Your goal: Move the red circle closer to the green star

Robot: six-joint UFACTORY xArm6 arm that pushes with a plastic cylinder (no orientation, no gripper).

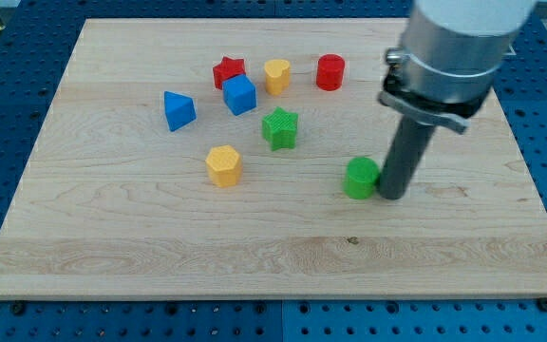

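The red circle (330,72) is a short red cylinder near the view's top, right of centre. The green star (280,128) lies below and to its left, near the board's middle. My tip (391,196) is at the lower right, touching or almost touching the right side of a green round block (359,178). The tip is well below the red circle and to the right of the green star.
A red star (228,71), a yellow heart-like block (276,75) and a blue cube (239,95) cluster at the top. A blue wedge-like block (178,110) lies left. A yellow hexagon (223,165) lies lower left of the star. The wooden board (112,247) sits on a blue perforated table.
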